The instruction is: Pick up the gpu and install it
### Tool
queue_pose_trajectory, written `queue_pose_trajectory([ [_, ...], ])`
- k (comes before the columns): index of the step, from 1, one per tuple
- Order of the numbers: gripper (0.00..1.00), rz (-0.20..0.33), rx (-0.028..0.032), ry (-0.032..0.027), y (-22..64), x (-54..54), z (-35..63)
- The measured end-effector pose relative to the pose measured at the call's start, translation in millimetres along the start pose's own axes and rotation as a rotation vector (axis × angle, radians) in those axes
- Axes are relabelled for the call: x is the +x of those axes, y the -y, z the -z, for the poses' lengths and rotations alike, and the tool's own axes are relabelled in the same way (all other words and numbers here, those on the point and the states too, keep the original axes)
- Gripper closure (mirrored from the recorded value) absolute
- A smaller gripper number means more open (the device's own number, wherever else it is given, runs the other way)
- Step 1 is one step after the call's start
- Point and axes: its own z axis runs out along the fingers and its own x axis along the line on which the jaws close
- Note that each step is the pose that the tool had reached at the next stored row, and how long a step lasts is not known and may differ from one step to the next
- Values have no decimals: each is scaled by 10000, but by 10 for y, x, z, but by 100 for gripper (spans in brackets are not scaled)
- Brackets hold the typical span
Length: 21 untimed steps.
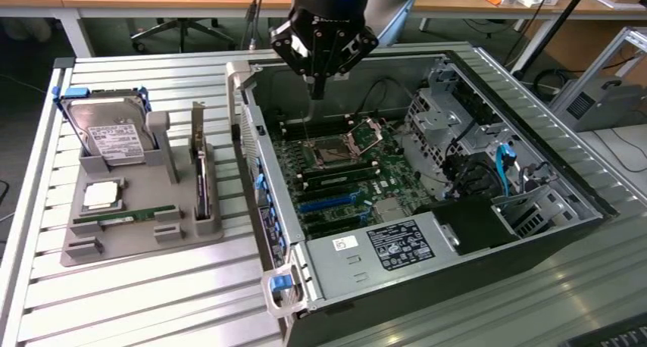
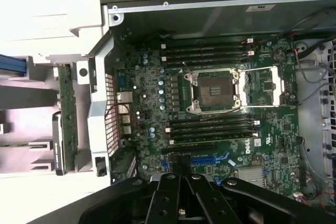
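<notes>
The gpu (image 1: 200, 173) stands on edge in a slot of the grey parts holder (image 1: 142, 245), at the exterior view's left of the open computer case (image 1: 404, 260). Its green board and dark side also appear in the wrist view (image 2: 66, 114), beside the case wall. My gripper (image 1: 317, 91) hangs above the case's far end, over the motherboard (image 1: 349, 176), well apart from the gpu. Its black fingers (image 2: 169, 203) are shut together with nothing between them.
The holder also carries a hard drive (image 1: 109, 135), a silver CPU (image 1: 102, 195) and a narrow RAM stick (image 1: 126, 217). Inside the case are the CPU socket (image 2: 214, 90), blue expansion slots (image 2: 210, 158), drive cages (image 1: 455, 127) and loose cables. Everything rests on a slatted metal table (image 1: 151, 309).
</notes>
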Motion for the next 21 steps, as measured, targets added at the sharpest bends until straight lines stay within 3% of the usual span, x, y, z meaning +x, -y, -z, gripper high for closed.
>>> queue_pose_trajectory([
  [21, 89, 0, 1, 0, 5, 68, 2],
])
